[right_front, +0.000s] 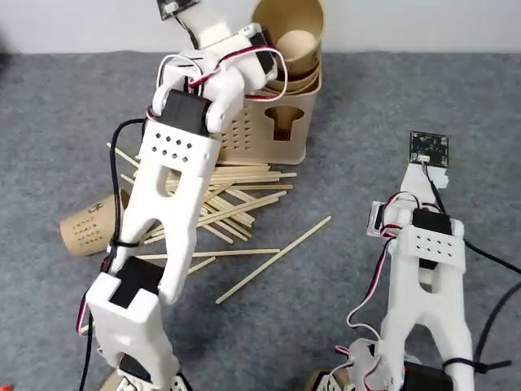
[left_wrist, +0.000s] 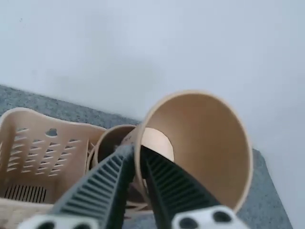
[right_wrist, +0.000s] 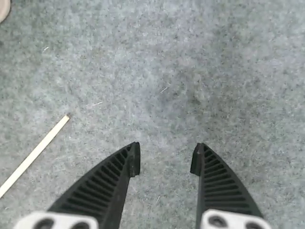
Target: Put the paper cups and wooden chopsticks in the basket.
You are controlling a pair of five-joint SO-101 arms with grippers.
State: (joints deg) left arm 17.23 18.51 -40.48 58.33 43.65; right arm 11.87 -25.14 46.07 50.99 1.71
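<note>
My left gripper is shut on the rim of a tan paper cup, held tilted over the far end of the beige basket. In the left wrist view, one of the fingers is inside that cup and one outside, with another cup standing in the basket below. A further cup lies on its side at the left. Wooden chopsticks are heaped in front of the basket. My right gripper hangs open over bare carpet near one chopstick end.
Grey carpet covers the table. Two loose chopsticks lie apart from the heap, toward the middle. The right arm stands at the lower right, well away from the basket. A white wall runs behind the basket.
</note>
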